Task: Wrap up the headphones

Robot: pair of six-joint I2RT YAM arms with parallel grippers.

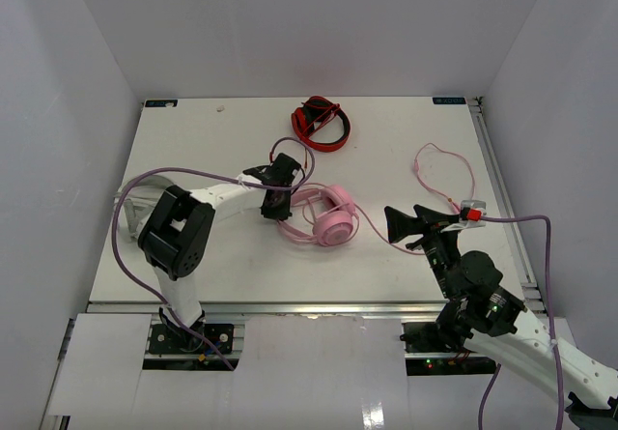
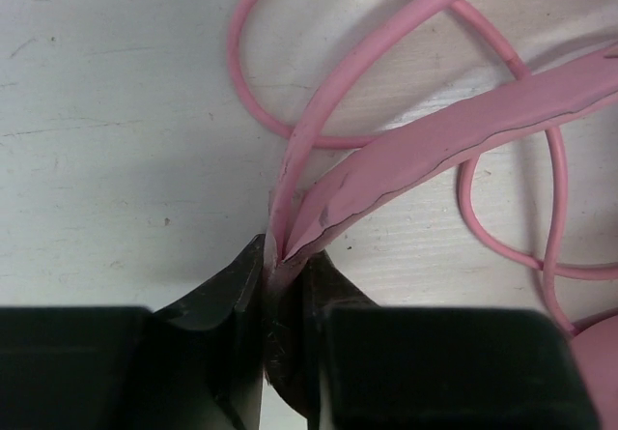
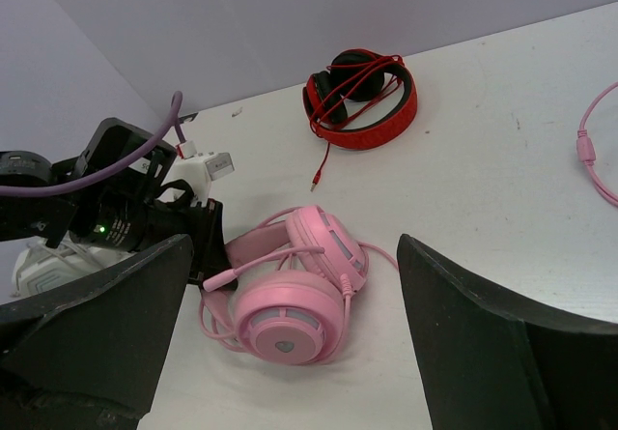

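1. Near mid-table, the pink headphones (image 1: 328, 219) lie flat, with the ear cups at 3 o'clock from the left gripper (image 1: 286, 206).
2. Left jaws are clenched on the headband (image 2: 435, 145) end, with a thin pink strand (image 2: 322, 111) pinched alongside it.
3. Right gripper (image 1: 415, 220) is spread wide; the headphones lie at its 9 o'clock, apart from it.
4. Red-and-black headphones (image 1: 321, 124) rest at 12 o'clock.

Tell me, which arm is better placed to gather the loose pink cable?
Probably the right: its end effector is open and empty near the loose cable, while the left end effector grips the headband.
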